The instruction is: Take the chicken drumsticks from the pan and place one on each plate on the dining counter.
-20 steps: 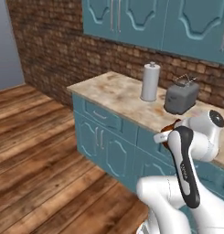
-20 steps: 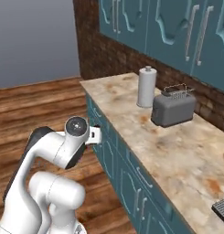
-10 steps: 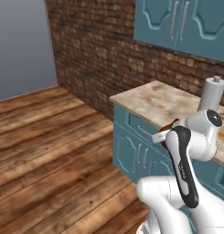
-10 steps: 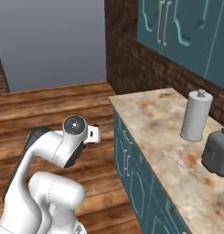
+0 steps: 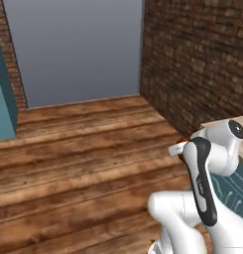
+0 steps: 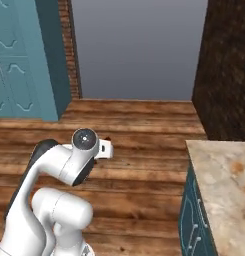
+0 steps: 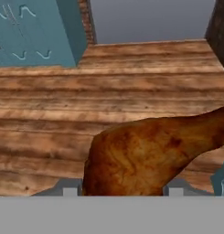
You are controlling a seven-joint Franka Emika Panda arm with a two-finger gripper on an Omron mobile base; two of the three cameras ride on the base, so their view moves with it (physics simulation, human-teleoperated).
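Note:
A golden-brown chicken drumstick (image 7: 145, 153) looms close in the hand view, its thick end low between the fingers and its thin end reaching to the right edge. My gripper (image 7: 124, 188) is shut on this drumstick, a fingertip (image 7: 70, 188) showing on each side of it. The arm is folded close over the base (image 5: 202, 188) (image 6: 69, 170). The pan, the plates and the dining counter are out of view.
Wooden plank floor (image 5: 83, 163) stretches ahead to a grey wall (image 6: 139, 45). A tall teal cabinet (image 6: 24, 60) (image 7: 35, 32) stands at the left. A dark brick wall (image 5: 197, 54) and the corner of a marble-topped counter (image 6: 221, 185) with teal fronts lie to the right.
The whole picture has swung as the base turns: the wall counter with toaster and paper roll slid off to the right, and open floor and a teal cabinet came in.

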